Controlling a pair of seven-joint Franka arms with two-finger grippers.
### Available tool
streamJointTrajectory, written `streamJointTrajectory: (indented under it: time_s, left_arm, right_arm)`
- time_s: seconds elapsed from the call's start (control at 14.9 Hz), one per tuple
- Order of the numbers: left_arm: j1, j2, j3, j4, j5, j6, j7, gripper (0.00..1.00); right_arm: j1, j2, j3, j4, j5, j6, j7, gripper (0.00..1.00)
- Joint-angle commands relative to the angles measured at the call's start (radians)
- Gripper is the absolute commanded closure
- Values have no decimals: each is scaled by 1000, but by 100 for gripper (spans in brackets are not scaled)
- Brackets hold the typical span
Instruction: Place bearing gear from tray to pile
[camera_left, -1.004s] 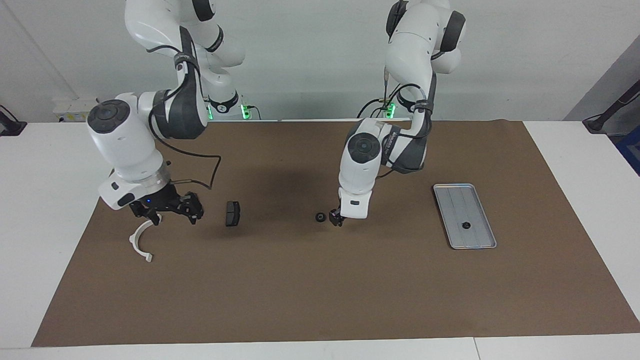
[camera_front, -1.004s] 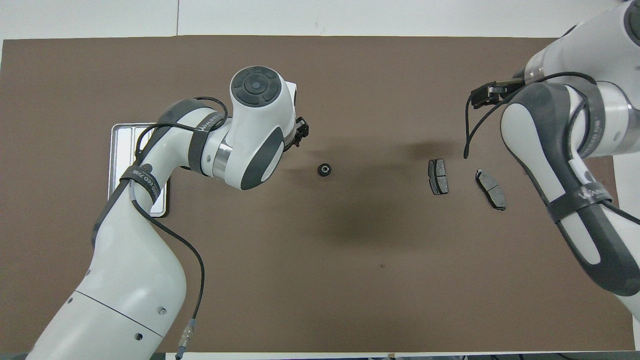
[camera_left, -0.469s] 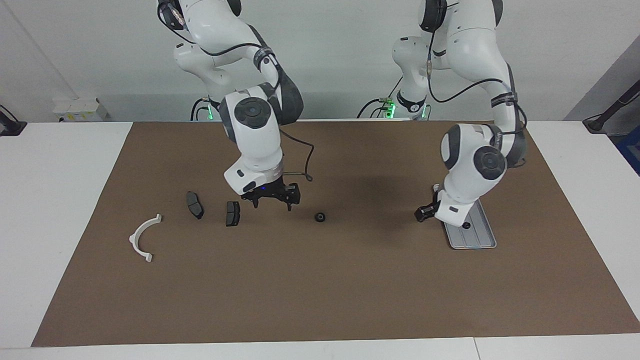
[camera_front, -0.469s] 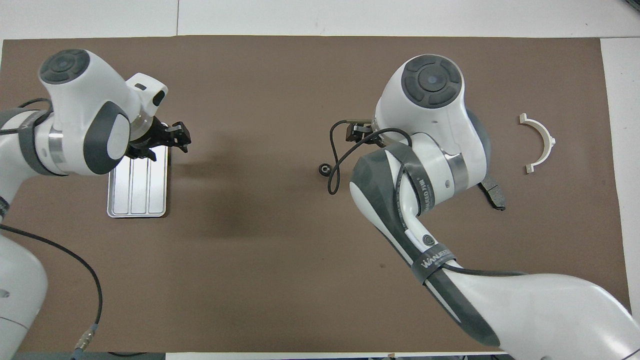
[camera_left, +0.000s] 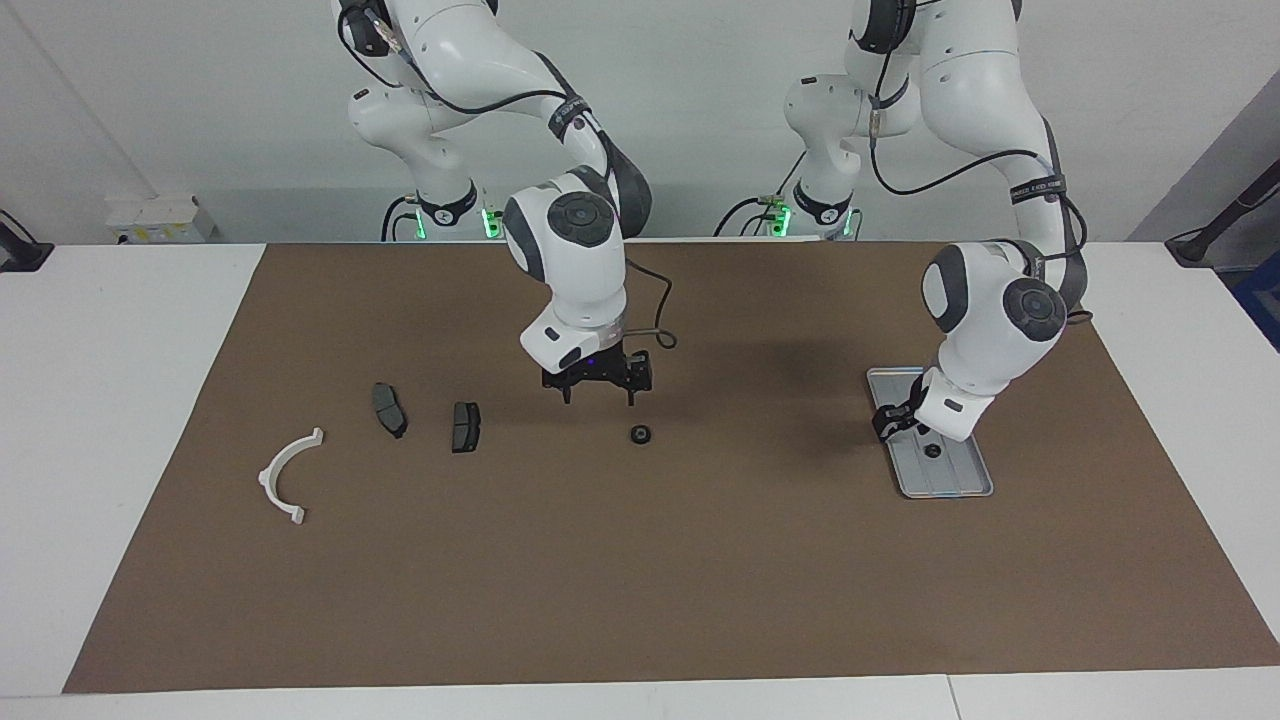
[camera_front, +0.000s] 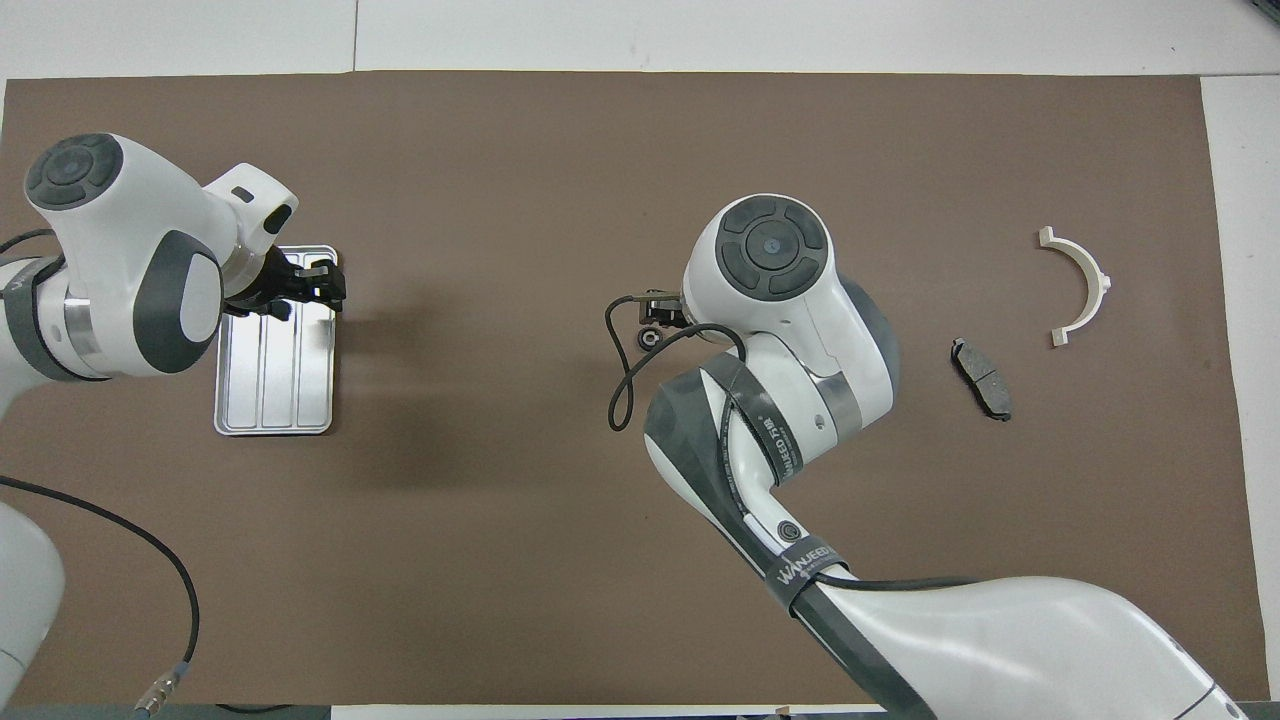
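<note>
A small black bearing gear (camera_left: 640, 434) lies on the brown mat mid-table; it also shows in the overhead view (camera_front: 648, 340). My right gripper (camera_left: 598, 393) hangs open well above the mat beside it, toward the pile. A second bearing gear (camera_left: 932, 451) lies in the silver tray (camera_left: 957, 481). My left gripper (camera_left: 897, 424) is low over the tray, open, next to that gear. The pile is a white bracket (camera_left: 287, 476) and two dark pads (camera_left: 388, 410) (camera_left: 465, 427) toward the right arm's end.
In the overhead view the tray (camera_front: 275, 385) shows bare ribbed floor; the left hand (camera_front: 305, 285) covers its gear. One pad (camera_front: 981, 378) and the bracket (camera_front: 1080, 285) show there; the right arm hides the second pad.
My right gripper has moved from over the pads toward the bearing gear on the mat. My left gripper has moved from beside the bearing gear on the mat to over the tray.
</note>
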Motion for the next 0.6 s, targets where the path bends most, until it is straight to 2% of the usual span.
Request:
streamJointTrajectory:
  time_s: [0.0,0.27,0.54]
  left_arm:
    - [27,-32,2,-40,0,27,63,35]
    - [42,-32,2,-34,51,16,66,36]
    - [77,-32,3,-40,52,45,123,37]
  right_arm:
    - [7,-28,2,-46,-6,33,-53,0]
    - [41,17,2,-46,2,67,-57,0]
    - [71,67,2,-46,6,116,-48,0]
